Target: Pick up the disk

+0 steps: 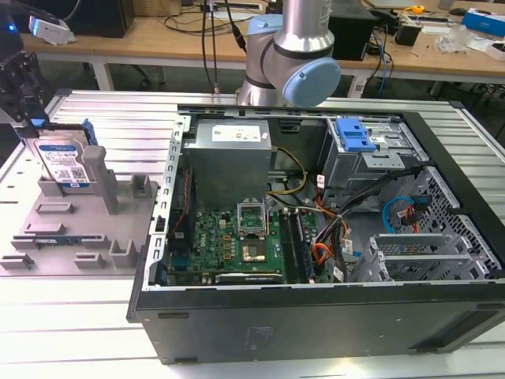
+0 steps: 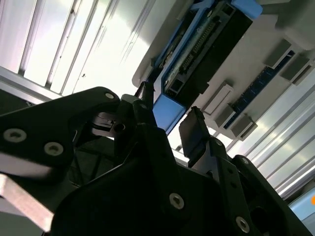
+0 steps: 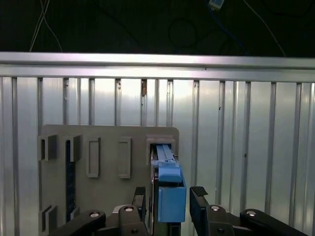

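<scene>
We see the disk (image 1: 63,162) standing upright on its edge in a slot at the far corner of the grey fixture tray (image 1: 118,237), on the exterior view's left. Its white-and-blue label faces the exterior camera, and a tall grey post (image 1: 99,170) rises just beside it.

The gripper (image 3: 170,194) hangs directly over the disk's upper edge. In both wrist views its 2 dark fingers (image 3: 199,201) are spread and straddle the blue rail (image 3: 171,196) that runs along that edge, 1 finger on each side. In the second wrist view a thin strip of light separates the rail from 1 finger (image 2: 194,130), so we read the pincer as not clamped on the disk. The disk sits in its slot, not yet lifted.

The tray lies on the ribbed metal table (image 1: 79,316), just beside an open computer case (image 1: 316,316) that fills the middle of the table. Inside the case we see a green motherboard (image 1: 237,237) and a blue-fronted drive cage (image 1: 353,134). The arm's silver column (image 1: 296,47) rises behind the case's far edge.
</scene>
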{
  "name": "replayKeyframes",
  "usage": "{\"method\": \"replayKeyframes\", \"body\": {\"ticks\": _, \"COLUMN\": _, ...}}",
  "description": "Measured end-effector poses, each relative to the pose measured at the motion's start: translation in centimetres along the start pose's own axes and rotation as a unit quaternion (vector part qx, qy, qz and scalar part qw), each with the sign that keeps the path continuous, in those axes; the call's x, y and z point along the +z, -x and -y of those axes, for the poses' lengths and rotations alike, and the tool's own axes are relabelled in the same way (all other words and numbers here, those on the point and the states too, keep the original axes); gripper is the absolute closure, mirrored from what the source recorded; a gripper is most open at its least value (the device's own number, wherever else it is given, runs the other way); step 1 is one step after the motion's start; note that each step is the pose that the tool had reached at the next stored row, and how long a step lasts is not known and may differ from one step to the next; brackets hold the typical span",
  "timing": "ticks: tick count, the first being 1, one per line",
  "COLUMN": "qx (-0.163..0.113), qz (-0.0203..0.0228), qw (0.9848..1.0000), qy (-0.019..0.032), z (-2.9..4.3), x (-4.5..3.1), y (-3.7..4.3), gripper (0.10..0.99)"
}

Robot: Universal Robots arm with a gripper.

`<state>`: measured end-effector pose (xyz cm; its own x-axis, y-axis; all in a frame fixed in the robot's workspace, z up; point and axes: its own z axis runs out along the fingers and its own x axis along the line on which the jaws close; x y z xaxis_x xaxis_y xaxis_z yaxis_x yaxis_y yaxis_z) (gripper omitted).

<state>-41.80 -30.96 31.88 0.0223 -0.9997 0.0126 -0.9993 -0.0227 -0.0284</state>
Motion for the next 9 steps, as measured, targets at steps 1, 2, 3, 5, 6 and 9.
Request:
{"method": "replayKeyframes", "body": {"ticks": 1, "qx": -0.001, "qz": 0.0000, "qw": 1.0000, "qy": 0.0000, "z": 0.00, "x": 0.12, "y": -0.01, "gripper": 0.604}}
{"method": "replayKeyframes", "body": {"ticks": 2, "qx": -0.001, "qz": 0.0000, "qw": 1.0000, "qy": 0.0001, "z": 0.00, "x": 0.24, "y": -0.03, "gripper": 0.604}}
{"method": "replayKeyframes", "body": {"ticks": 3, "qx": -0.001, "qz": 0.0000, "qw": 1.0000, "qy": 0.0001, "z": 0.03, "x": 0.29, "y": -0.04, "gripper": 0.604}}
{"method": "replayKeyframes", "body": {"ticks": 5, "qx": -0.001, "qz": 0.0001, "qw": 1.0000, "qy": 0.0000, "z": 0.13, "x": 0.34, "y": -0.04, "gripper": 0.604}}
{"method": "replayKeyframes", "body": {"ticks": 6, "qx": -0.001, "qz": 0.0001, "qw": 1.0000, "qy": 0.0000, "z": 0.17, "x": 0.37, "y": -0.04, "gripper": 0.604}}
{"method": "replayKeyframes", "body": {"ticks": 9, "qx": -0.001, "qz": 0.0000, "qw": 1.0000, "qy": 0.0001, "z": 0.21, "x": 0.51, "y": -0.04, "gripper": 0.604}}
